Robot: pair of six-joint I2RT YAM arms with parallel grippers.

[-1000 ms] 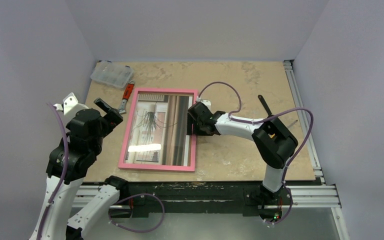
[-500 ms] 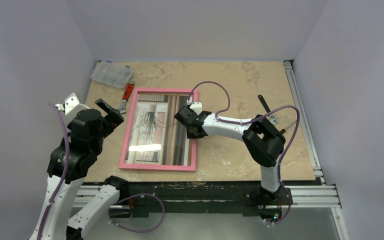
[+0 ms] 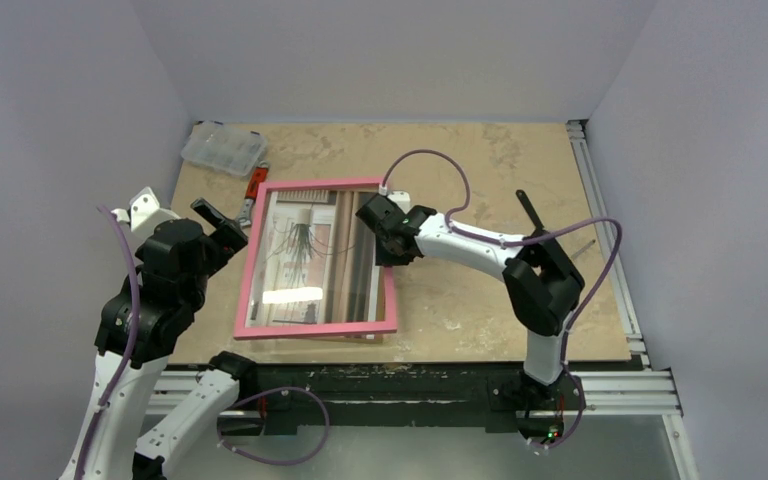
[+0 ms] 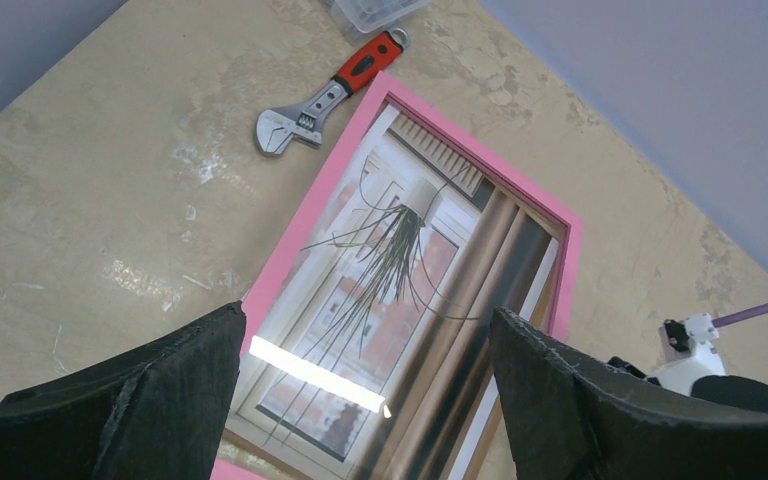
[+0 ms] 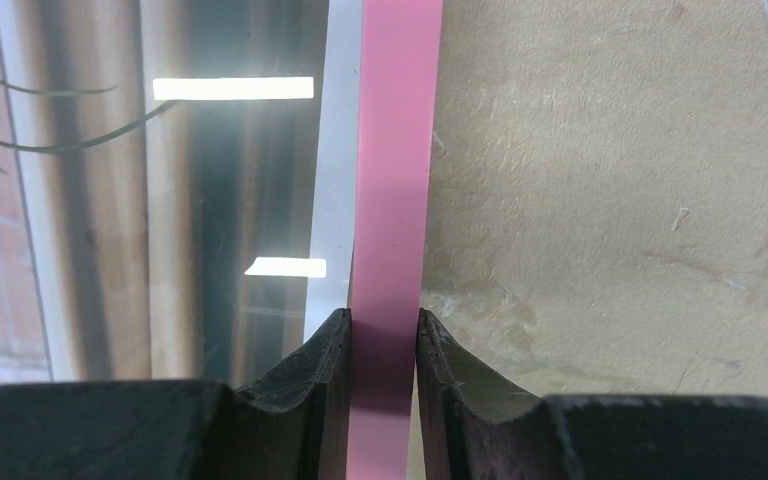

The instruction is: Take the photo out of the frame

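The pink frame (image 3: 250,270) lies in the middle of the table with the photo (image 3: 305,260) of a hanging plant showing under its glass. My right gripper (image 3: 385,240) is shut on the frame's right border (image 5: 395,150), one finger (image 5: 330,360) on the glass side and the other on the outer side. That right edge is raised off the table, so the frame tilts. My left gripper (image 3: 218,222) hovers open above the frame's left side. In the left wrist view the photo (image 4: 400,260) shows between the spread fingers of the left gripper (image 4: 367,315).
A red-handled wrench (image 3: 253,190) lies just beyond the frame's far left corner, next to a clear plastic box (image 3: 223,148) at the back left. A thin black tool (image 3: 530,210) lies to the right. A metal rail (image 3: 600,230) runs along the table's right edge.
My right gripper has closed on the frame's right border and lifted it, so the frame went from flat to tilted. The left arm has stayed put.
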